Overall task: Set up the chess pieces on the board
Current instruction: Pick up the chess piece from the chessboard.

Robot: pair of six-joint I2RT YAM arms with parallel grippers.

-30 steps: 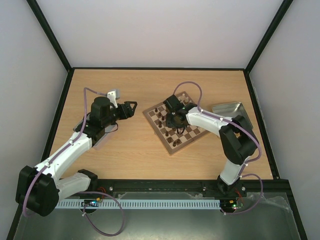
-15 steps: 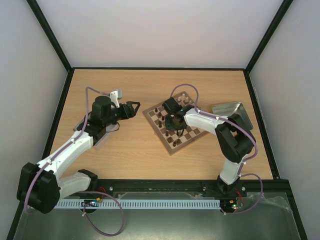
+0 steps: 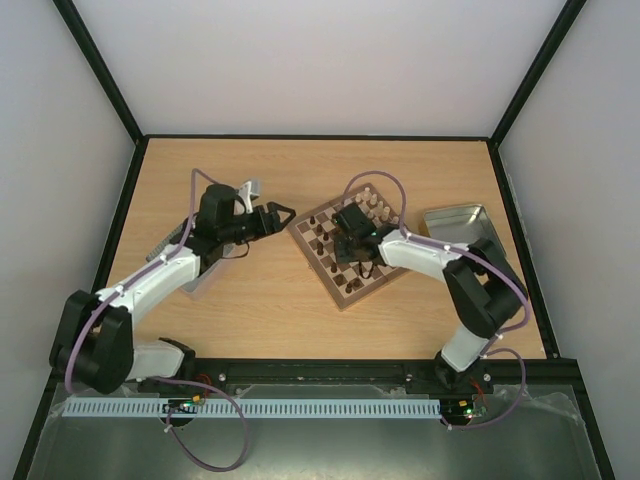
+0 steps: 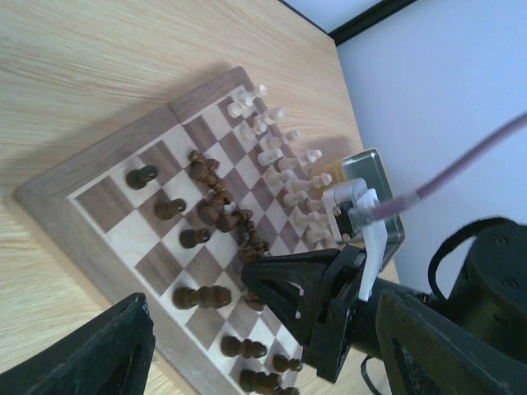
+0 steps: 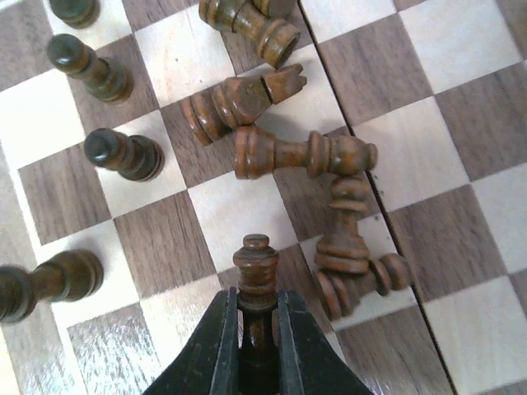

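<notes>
The board (image 3: 350,272) lies turned on the table right of centre. Standing cream pieces (image 3: 375,208) fill its far rows. Dark brown pieces (image 4: 222,202) lie in a heap mid-board, and others stand along the near side. My right gripper (image 5: 257,298) is over the heap, shut on a dark brown piece (image 5: 256,265) whose knobbed head sticks out past the fingertips. It also shows in the top view (image 3: 345,245) and the left wrist view (image 4: 309,300). My left gripper (image 3: 283,214) is open and empty, just off the board's left corner. Its fingers (image 4: 111,354) frame the board.
A grey metal tin (image 3: 455,222) stands right of the board and shows in the left wrist view (image 4: 372,174). A flat grey object (image 3: 168,245) lies partly hidden under my left arm. Black frame rails (image 3: 320,137) border the table.
My left arm has reached rightward, bringing its open gripper from mid-table to the board's left corner. My right gripper has shifted slightly over the middle of the board.
</notes>
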